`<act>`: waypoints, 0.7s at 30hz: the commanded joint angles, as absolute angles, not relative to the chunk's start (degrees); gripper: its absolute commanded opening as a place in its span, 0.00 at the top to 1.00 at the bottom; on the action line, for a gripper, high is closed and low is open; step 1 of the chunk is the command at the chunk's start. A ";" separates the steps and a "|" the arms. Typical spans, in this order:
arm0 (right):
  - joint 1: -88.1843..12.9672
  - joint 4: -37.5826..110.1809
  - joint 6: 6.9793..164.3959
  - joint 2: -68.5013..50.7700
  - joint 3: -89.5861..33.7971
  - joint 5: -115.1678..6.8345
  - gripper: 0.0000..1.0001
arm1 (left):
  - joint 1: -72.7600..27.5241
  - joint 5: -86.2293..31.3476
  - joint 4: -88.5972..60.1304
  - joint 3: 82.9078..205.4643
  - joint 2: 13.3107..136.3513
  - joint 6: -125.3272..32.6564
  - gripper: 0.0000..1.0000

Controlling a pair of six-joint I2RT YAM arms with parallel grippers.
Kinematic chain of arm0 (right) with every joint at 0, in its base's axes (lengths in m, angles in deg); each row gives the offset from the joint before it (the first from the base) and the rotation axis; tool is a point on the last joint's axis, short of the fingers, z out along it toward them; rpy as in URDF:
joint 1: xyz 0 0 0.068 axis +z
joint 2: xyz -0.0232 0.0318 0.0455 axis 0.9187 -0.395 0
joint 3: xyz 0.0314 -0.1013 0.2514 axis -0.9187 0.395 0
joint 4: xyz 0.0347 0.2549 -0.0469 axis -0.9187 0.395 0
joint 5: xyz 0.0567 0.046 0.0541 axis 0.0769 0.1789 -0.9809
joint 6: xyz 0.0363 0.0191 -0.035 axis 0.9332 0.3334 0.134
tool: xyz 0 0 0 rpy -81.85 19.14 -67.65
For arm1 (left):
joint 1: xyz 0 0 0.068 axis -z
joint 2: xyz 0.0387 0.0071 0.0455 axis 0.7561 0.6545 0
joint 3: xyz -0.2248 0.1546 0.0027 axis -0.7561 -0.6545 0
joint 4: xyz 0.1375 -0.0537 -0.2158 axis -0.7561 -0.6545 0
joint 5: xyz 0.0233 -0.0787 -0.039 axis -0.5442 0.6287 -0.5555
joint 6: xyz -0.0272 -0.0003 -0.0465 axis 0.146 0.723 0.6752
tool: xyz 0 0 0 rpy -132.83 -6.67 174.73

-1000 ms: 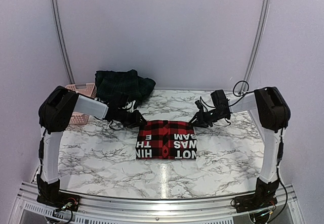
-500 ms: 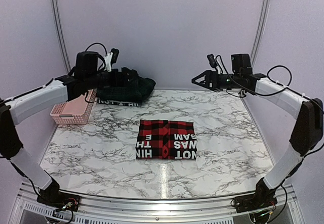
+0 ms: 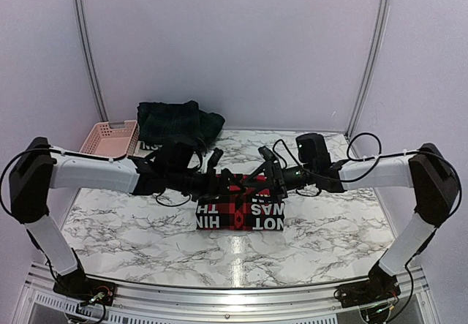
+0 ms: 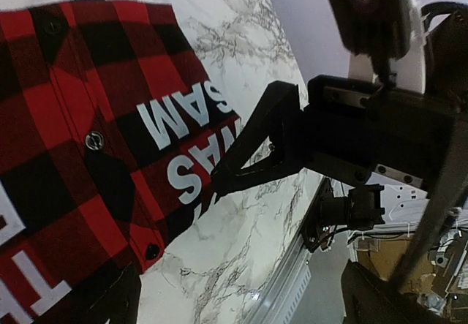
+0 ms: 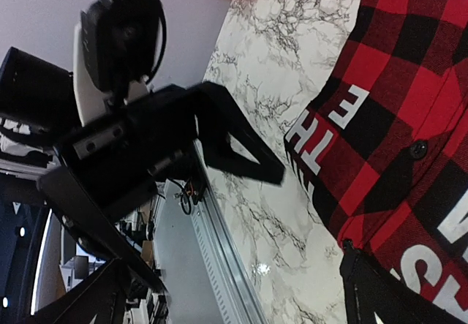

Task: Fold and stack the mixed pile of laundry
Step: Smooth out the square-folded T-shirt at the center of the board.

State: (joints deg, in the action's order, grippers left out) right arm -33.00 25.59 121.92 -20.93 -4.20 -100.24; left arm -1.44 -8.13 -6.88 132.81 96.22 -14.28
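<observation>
Top external view. At the middle of the marble table (image 3: pixel 131 236), the folded red-and-black checked shirt (image 3: pixel 241 213), flat, with its long axis from left to right. Over its far edge, the left gripper (image 3: pixel 221 181) and the right gripper (image 3: pixel 257 178), tips turned toward each other, just beside one another near the middle of that edge. From both claws, shirt below and a little toward the near side; about equally near to both arms. Cannot tell here whether either claw touches the cloth. At the far left, well apart, the dark green plaid piece (image 3: pixel 179 121) in a heap, with the navy piece with white lettered band (image 3: pixel 150 146) under it, just beside the pink basket (image 3: pixel 110 135); nearer to the left arm.

Left wrist view. Of the left gripper (image 4: pixel 234 295), both fingers at the bottom corners, spread wide, nothing between them. Shirt (image 4: pixel 80 119) at the left; from the right, one finger of the right claw, its tip at the shirt's edge.

Right wrist view. Of the right gripper (image 5: pixel 230 280), fingers also far apart, holding nothing. Shirt (image 5: pixel 395 112) at the right; left claw's finger over bare marble, just beside the cloth.

Probably better, for lifting or folding along the long axis, to take one short end with each claw and not the middle.
</observation>
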 commanded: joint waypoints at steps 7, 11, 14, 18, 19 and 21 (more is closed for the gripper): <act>-33.11 -8.56 144.97 -35.37 5.31 -104.13 0.05 | -1.59 -0.54 12.52 130.68 109.80 1.43 0.01; -36.68 -12.54 143.80 -41.99 10.55 -103.09 0.06 | -4.52 -2.46 25.47 121.06 112.38 9.46 0.01; -37.78 -17.25 145.00 -44.35 14.07 -103.86 0.07 | -6.10 -4.72 30.64 113.72 112.82 12.70 0.01; -37.82 -19.57 147.59 -38.86 15.23 -104.95 0.08 | -8.05 -5.21 32.39 109.42 107.52 11.25 0.01; -37.86 -17.21 146.54 -36.14 14.22 -104.98 0.08 | -7.96 -4.85 29.70 110.71 105.57 8.65 0.01; -37.97 -8.45 141.88 -31.03 10.35 -104.32 0.07 | -7.31 -4.09 23.76 114.85 102.36 3.68 0.01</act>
